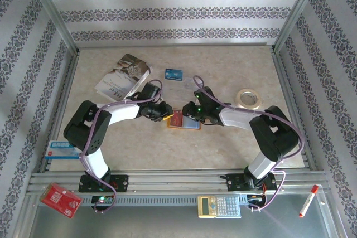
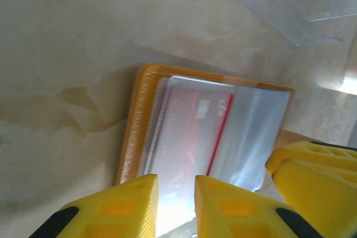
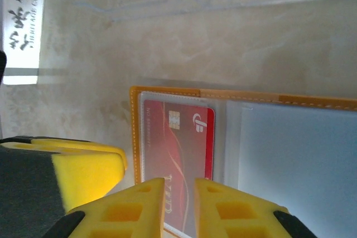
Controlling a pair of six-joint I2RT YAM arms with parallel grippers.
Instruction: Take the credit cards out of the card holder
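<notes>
The top camera hangs high above and behind the arm bases, looking down and forward over the whole table [image 1: 234, 143], with the far wall at the top. Each wrist camera rides just behind its own jaws, the left gripper [image 2: 175, 199] and the right gripper [image 3: 178, 202], and looks steeply down from very close. Both wrist views share the card holder [image 2: 133, 137] and its red card [image 3: 181, 149]. From overhead that spot is small, mid-table.

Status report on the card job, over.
Left fingers and right fingers narrowly parted, low over open wallet, grip unclear. Red card inside clear pocket; blue card out on table. Fingers crowding each other.
</notes>
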